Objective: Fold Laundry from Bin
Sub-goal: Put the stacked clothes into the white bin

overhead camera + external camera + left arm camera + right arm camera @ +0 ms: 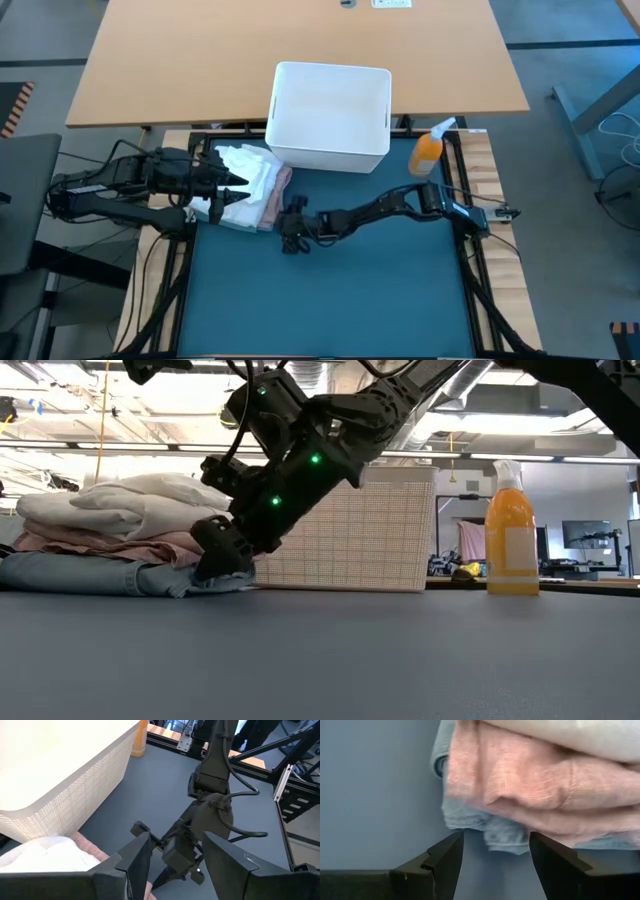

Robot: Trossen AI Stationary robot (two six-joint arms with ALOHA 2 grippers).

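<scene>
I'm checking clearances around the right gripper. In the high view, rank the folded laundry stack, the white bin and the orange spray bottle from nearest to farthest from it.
From the right gripper:
1. Folded laundry stack, right beside it, toward the left arm.
2. White bin, behind it, across the mat's far edge.
3. Orange spray bottle, farthest, at the far right corner.

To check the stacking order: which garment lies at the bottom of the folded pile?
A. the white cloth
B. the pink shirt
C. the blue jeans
C: in the low view the blue jeans lie on the mat under the pink shirt, white cloth on top.
</scene>
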